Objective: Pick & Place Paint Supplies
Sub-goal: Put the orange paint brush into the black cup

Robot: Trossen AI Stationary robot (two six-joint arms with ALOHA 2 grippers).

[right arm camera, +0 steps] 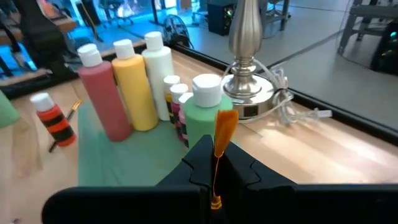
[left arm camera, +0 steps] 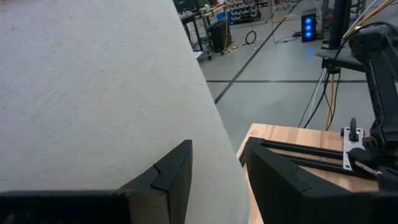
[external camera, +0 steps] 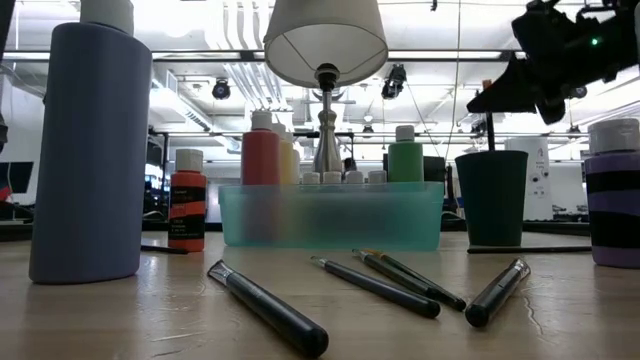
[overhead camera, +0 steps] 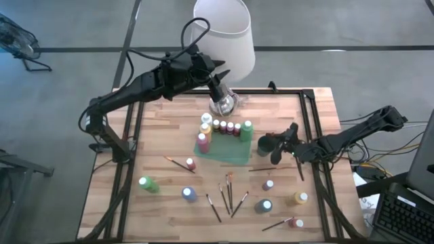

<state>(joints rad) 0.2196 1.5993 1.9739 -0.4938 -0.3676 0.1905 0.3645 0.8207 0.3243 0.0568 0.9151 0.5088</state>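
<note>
Right gripper [right arm camera: 214, 171] clamped on thin paintbrush [right arm camera: 219, 146], orange bristles up, above dark cup [overhead camera: 266, 145] just right of green tray [overhead camera: 227, 150]. Tray holds pink bottle [right arm camera: 106, 96], yellow bottle [right arm camera: 134, 84], white bottle [right arm camera: 158, 68], green bottle [right arm camera: 205, 112], some small ones. Left gripper [left arm camera: 214, 180] at far side, fingers apart, nothing between, close against lamp shade [left arm camera: 93, 93]. Loose brushes [overhead camera: 227, 196] and other bottles scattered on near half of table [overhead camera: 163, 135].
</note>
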